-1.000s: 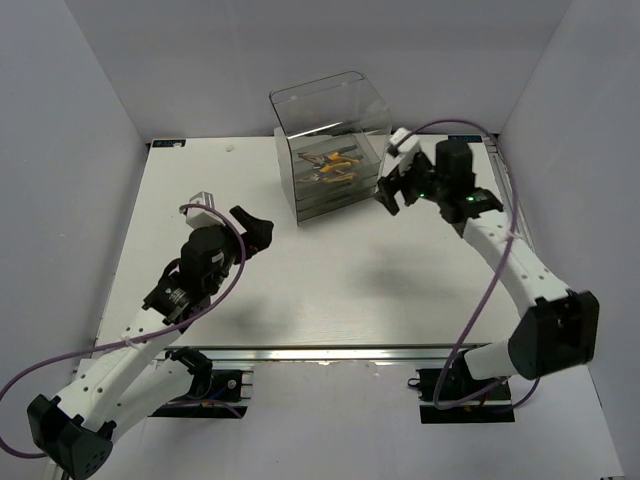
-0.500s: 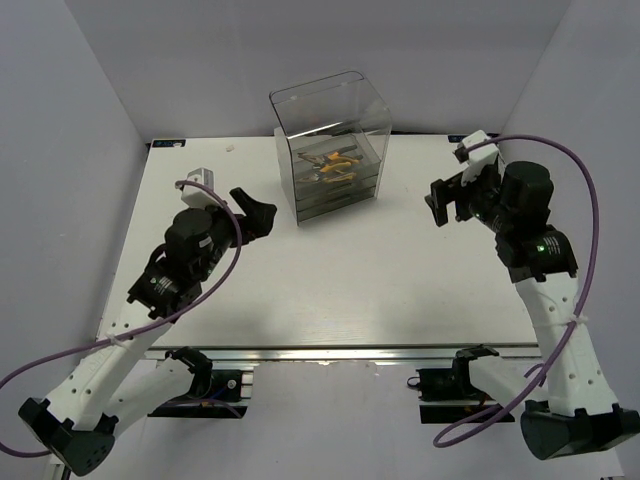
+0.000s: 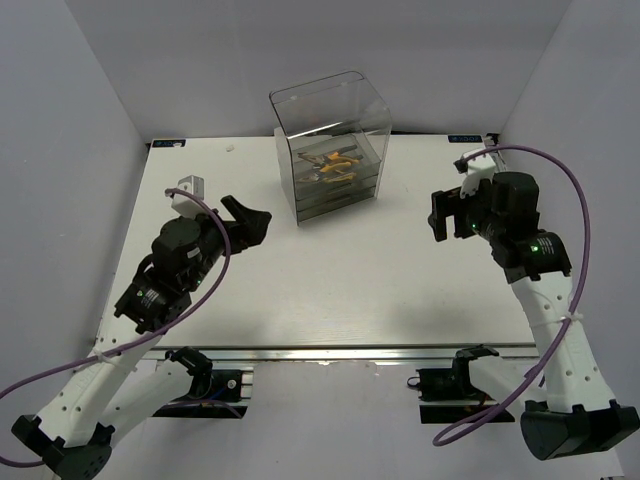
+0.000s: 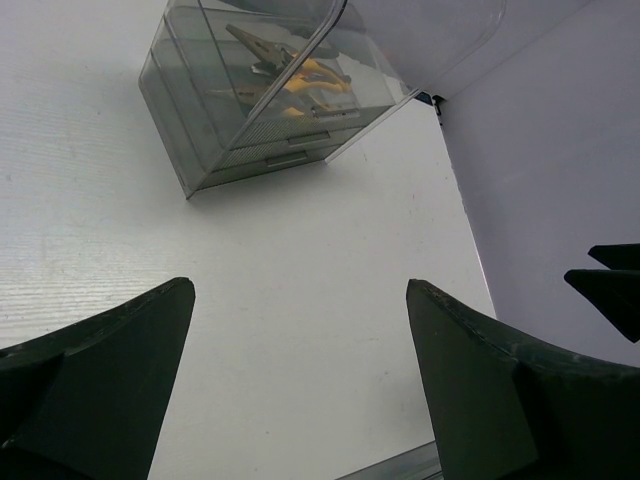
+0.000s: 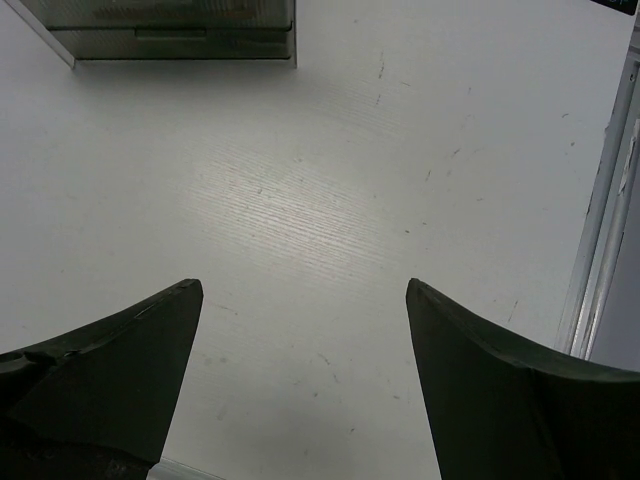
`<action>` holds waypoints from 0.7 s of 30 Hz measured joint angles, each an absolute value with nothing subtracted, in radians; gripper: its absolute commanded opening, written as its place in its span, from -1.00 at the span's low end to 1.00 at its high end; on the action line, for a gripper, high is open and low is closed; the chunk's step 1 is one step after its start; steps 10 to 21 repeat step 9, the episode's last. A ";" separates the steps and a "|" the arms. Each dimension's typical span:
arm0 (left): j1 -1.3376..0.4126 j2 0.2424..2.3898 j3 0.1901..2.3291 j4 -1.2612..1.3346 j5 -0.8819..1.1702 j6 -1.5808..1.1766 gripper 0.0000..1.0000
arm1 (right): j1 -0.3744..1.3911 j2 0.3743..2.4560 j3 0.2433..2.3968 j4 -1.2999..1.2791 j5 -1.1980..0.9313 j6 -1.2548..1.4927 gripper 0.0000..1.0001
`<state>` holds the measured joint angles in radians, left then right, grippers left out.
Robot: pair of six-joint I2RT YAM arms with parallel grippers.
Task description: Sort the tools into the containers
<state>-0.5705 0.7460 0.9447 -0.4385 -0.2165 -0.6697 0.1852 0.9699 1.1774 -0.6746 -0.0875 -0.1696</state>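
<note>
Left arm reaches forward from its base, elbow bent. Left gripper (image 3: 247, 214) is raised and points toward the far right, jaws wide apart, holding nothing. Right arm stands tall. Right gripper (image 3: 437, 213) faces left, jaws spread, empty.

Lighting was bright and even. Soft shadows lay on the counter (image 3: 350, 290); mild glare appeared in the right wrist view.

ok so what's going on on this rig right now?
Nothing is being handled. The left gripper and right gripper both hover above the white table with fingers open and empty, one to each side of the clear smoky plastic drawer cabinet. The only tools in view, yellow- and orange-handled pliers, lie inside it.
</note>
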 measured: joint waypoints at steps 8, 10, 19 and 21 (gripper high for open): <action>-0.570 0.745 0.945 -0.448 -0.217 -0.670 0.96 | 0.185 0.934 1.177 -0.673 -0.088 -0.130 0.79; -0.570 0.745 0.945 -0.448 -0.217 -0.670 0.97 | 0.185 0.931 1.177 -0.673 -0.088 -0.129 0.79; -0.570 0.745 0.945 -0.448 -0.217 -0.670 0.97 | 0.185 0.931 1.177 -0.673 -0.088 -0.129 0.79; -0.570 0.745 0.945 -0.448 -0.217 -0.670 0.97 | 0.185 0.931 1.177 -0.673 -0.088 -0.129 0.79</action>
